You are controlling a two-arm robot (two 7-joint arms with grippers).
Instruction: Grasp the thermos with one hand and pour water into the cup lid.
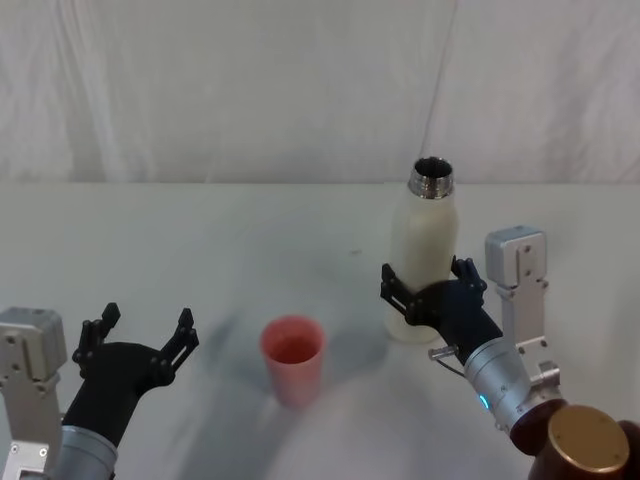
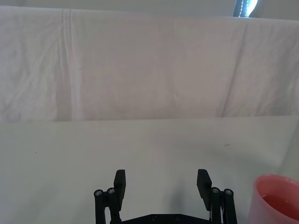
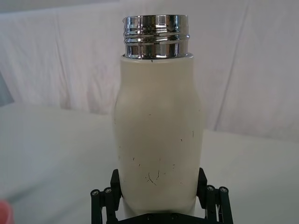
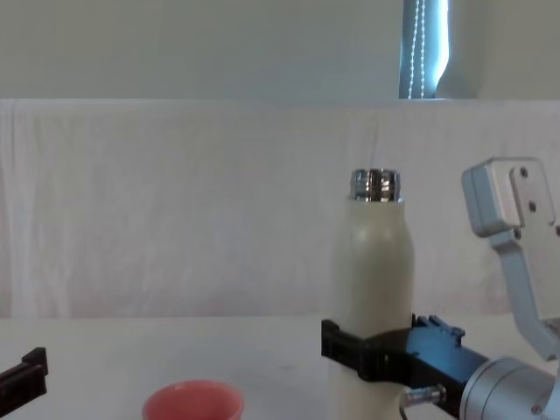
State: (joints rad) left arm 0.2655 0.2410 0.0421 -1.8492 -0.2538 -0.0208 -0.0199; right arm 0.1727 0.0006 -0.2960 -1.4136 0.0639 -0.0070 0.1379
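Observation:
The cream-white thermos (image 1: 425,250) stands upright on the white table, right of centre, its silver threaded neck uncapped. My right gripper (image 1: 425,282) is shut on the thermos low on its body, one black finger pressed to each side. The right wrist view has the thermos (image 3: 159,130) between the right gripper (image 3: 159,183) fingers. From the chest the thermos (image 4: 372,280) rises above the right gripper (image 4: 367,352). The salmon-pink cup lid (image 1: 293,355) stands to the thermos's left and nearer me. My left gripper (image 1: 140,328) hovers open at the front left, apart from the cup lid (image 2: 275,198).
A white cloth backdrop (image 1: 250,90) hangs behind the table's far edge. Bare tabletop (image 1: 200,250) stretches across the left and the back. A brown, gold-capped joint (image 1: 590,440) of my right arm sits at the lower right corner.

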